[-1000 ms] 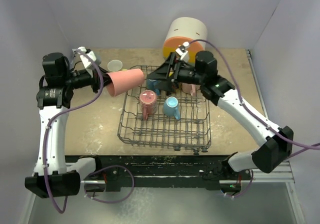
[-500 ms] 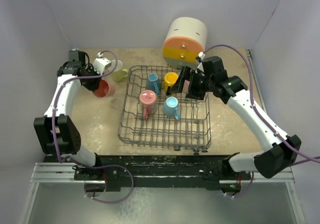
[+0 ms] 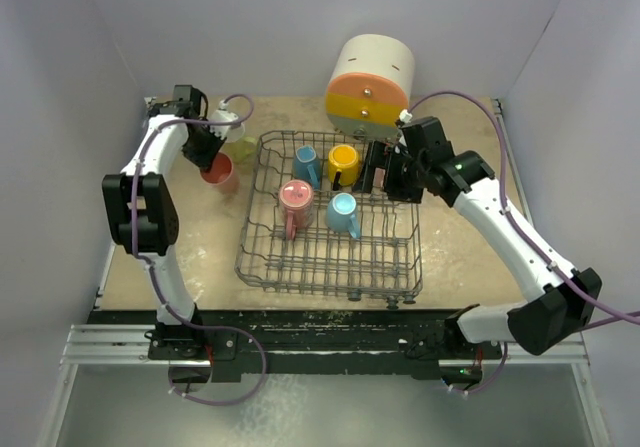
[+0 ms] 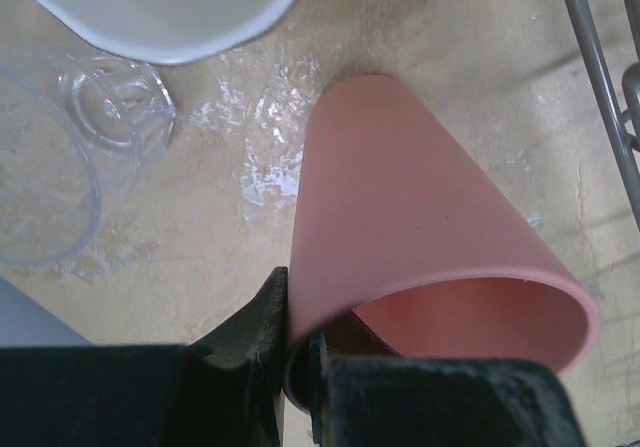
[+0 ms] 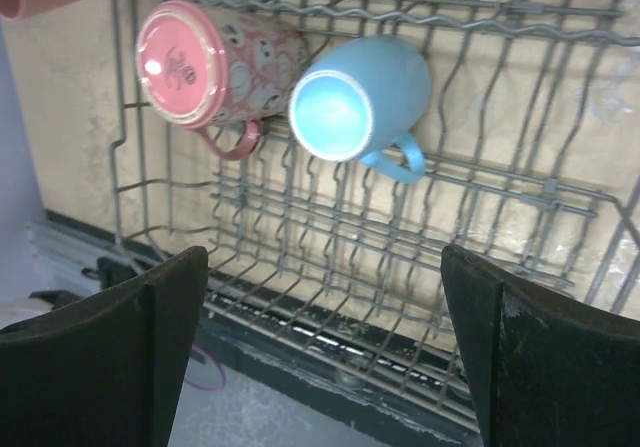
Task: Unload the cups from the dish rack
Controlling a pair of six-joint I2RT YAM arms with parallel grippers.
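The grey wire dish rack [image 3: 262, 257] holds a blue cup [image 3: 307, 164], a yellow cup [image 3: 343, 159], a pink patterned cup [image 3: 295, 201] and a light blue cup [image 3: 343, 212]. My left gripper [image 3: 207, 155] is left of the rack, shut on the rim of a plain pink cup [image 3: 219, 173]. In the left wrist view the fingers [image 4: 262, 317] pinch the pink cup's [image 4: 420, 227] wall, its base down at the table. My right gripper [image 3: 377, 172] is open over the rack's far right part. Its wrist view [image 5: 320, 257] shows the pink patterned cup [image 5: 215, 62] and the light blue cup [image 5: 355, 97].
A clear glass [image 4: 50, 167] and a white cup [image 4: 170, 7] stand close beside the pink cup. A lime cup [image 3: 243, 149] sits by the rack's far left corner. The big cream-orange cylinder [image 3: 371, 85] stands behind the rack. The rack wire [image 4: 600, 87] is right of the pink cup.
My left arm has swung the pink cup from beside the rack, away to the left, and lowered it to the table. My right gripper has drawn back slightly to the right.
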